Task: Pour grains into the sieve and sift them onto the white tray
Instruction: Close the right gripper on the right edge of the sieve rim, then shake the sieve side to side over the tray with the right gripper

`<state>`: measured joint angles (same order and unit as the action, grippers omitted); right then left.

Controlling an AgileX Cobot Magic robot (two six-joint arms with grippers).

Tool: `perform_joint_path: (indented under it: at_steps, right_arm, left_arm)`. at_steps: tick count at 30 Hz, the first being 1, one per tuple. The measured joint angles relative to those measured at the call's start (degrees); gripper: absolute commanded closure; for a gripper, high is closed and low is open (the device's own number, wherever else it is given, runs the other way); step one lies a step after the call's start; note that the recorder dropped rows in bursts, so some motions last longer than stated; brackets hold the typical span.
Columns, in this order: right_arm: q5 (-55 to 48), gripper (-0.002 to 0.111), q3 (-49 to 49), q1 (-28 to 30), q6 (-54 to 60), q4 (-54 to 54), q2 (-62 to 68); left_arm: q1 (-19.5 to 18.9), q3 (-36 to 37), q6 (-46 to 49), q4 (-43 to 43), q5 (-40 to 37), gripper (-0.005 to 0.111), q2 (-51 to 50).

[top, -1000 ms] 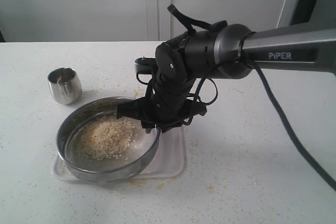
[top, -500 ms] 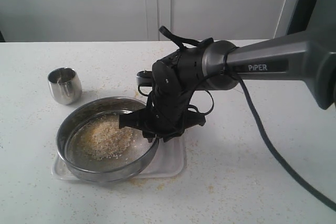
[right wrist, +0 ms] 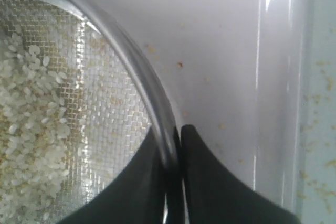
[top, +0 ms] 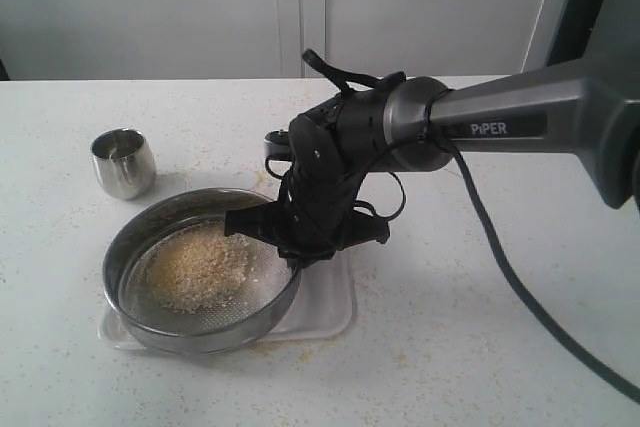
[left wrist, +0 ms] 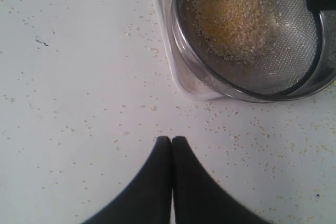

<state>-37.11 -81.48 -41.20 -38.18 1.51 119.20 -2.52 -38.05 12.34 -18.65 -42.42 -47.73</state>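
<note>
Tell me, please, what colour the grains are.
The grains are whitish with yellow, clearest in left wrist view.

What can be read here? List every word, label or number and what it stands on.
"PiPER": white letters on the grey link of the right arm.
No other text: the steel cup, the sieve and the white tray show no marks; the wrist views show none.
</note>
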Motion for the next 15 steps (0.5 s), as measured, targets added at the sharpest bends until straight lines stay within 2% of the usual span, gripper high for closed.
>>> perform_joint_path:
  at_steps: [8,15]
  right_arm:
    - [-2.28,0.108,0.0,0.32,-0.75,4.99,-1.97]
    - [-5.29,0.108,0.1,3.51,-2.63,9.27,-4.34]
  left_arm:
    - [0.0,0.0,0.0,0.0,0.0,0.107,0.0]
    - [0.0,0.0,0.0,0.0,0.0,0.107,0.0]
